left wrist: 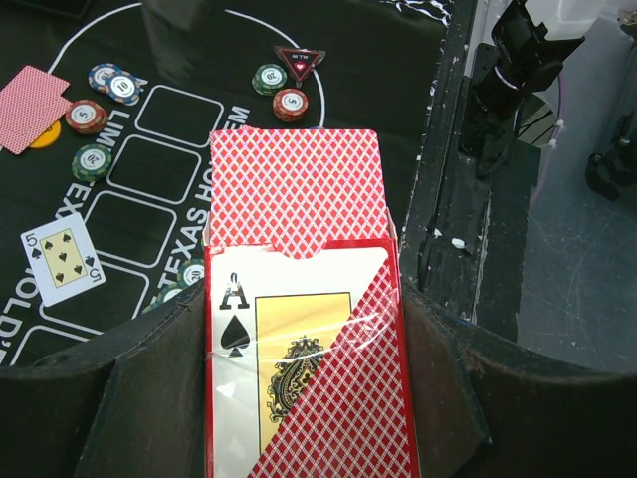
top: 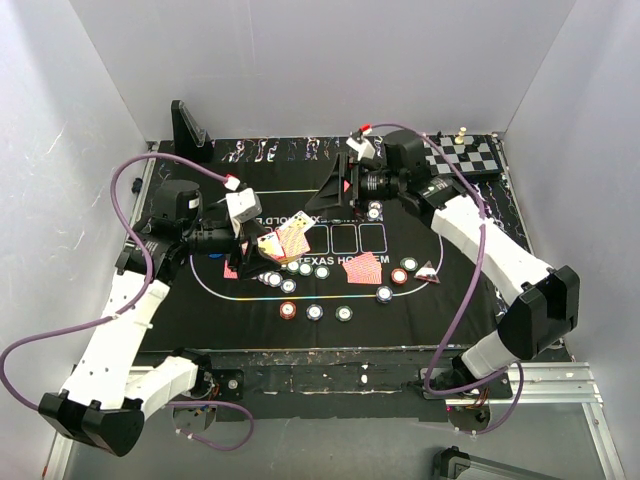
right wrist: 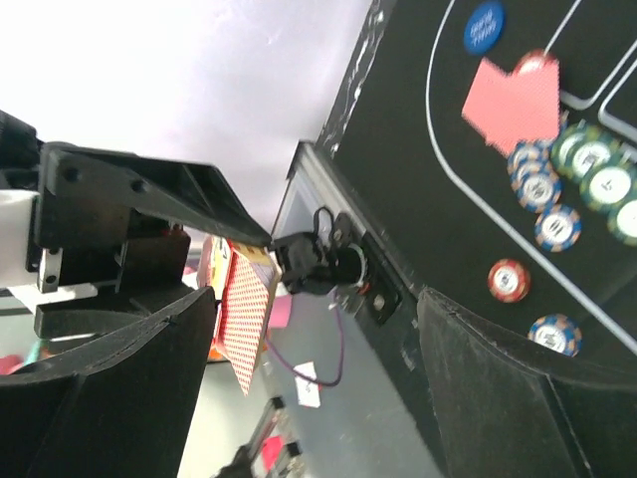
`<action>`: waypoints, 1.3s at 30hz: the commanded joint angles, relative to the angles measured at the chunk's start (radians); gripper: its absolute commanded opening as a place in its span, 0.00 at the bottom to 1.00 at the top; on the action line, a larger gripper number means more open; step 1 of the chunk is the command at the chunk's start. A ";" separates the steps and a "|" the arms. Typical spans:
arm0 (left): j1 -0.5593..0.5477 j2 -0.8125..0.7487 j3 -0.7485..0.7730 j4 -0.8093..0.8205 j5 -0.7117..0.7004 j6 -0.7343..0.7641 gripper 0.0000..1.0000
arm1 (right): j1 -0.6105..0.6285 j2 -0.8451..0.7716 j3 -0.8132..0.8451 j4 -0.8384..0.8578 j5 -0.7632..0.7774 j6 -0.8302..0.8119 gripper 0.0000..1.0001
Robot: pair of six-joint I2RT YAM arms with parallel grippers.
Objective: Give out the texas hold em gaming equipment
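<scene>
Currently your left gripper [left wrist: 299, 334] is clamped on the red card box [left wrist: 304, 398], at 9 o'clock over the felt mat [top: 425, 300], with red-backed cards [left wrist: 294, 184] protruding from it. Your right gripper [right wrist: 318, 368], jaws spread and empty, hovers at 1 o'clock. Hold the box steady and pinch only 1 card.

The card box [left wrist: 299, 398], red with an ace of spades printed on it, sits clamped in the left tool [left wrist: 299, 368], with red-backed cards [left wrist: 295, 189] sticking out of its top. A spade card [left wrist: 62, 252] lies face up, and a second card [left wrist: 30, 108] lies face down over a yellow disc [left wrist: 45, 136]. Chips [left wrist: 291, 103] lie scattered flat, two of them just beside the dark triangular marker [left wrist: 300, 62].
</scene>
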 commanded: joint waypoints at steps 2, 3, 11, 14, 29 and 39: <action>0.002 0.008 -0.002 0.051 0.012 0.020 0.00 | 0.055 -0.069 -0.040 0.093 -0.078 0.062 0.89; 0.001 0.009 0.001 0.052 0.010 0.022 0.00 | 0.070 -0.062 -0.030 0.069 -0.071 0.046 0.89; 0.002 0.014 0.006 0.057 -0.001 0.019 0.00 | 0.159 0.012 -0.035 0.182 -0.115 0.129 0.90; 0.002 0.014 0.009 0.057 -0.002 0.019 0.00 | 0.169 0.023 -0.081 0.271 -0.132 0.183 0.91; 0.001 0.020 0.034 0.066 0.009 0.010 0.00 | 0.159 0.070 -0.142 0.334 -0.177 0.250 0.52; 0.001 0.017 0.035 0.074 0.016 -0.001 0.00 | 0.101 0.026 -0.205 0.381 -0.196 0.284 0.42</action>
